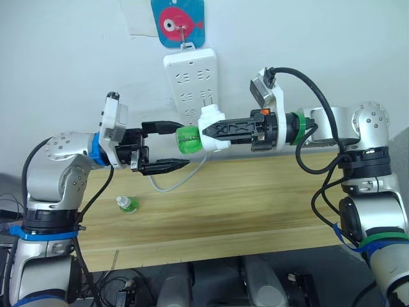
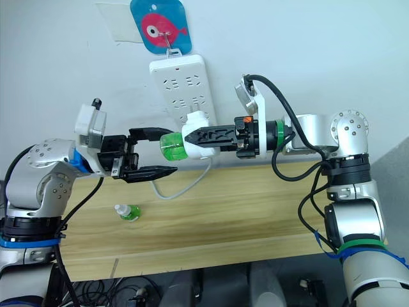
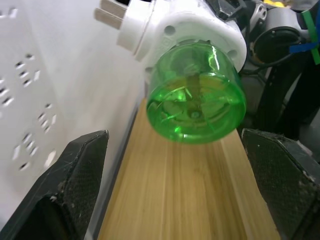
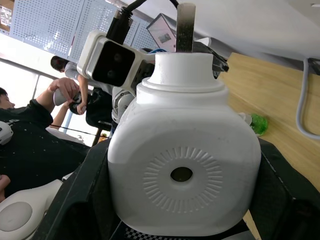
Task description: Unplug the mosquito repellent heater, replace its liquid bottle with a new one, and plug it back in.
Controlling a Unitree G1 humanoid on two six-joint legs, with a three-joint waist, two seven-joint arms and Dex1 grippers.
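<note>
My right gripper clamps the unplugged mosquito repellent heater above the worktop, its liquid bottle facing my wide-open left gripper. I should centre those fingers round the bottle, then twist. Beyond hangs the power strip.

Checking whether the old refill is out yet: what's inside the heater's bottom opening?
The capless green bottle is screwed into the heater, held by the right gripper. Its neck is hidden inside the heater.

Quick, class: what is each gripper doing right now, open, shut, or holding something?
Left gripper: open, empty, fingers either side of the green bottle.
Right gripper: shut on the mosquito repellent heater.
</note>
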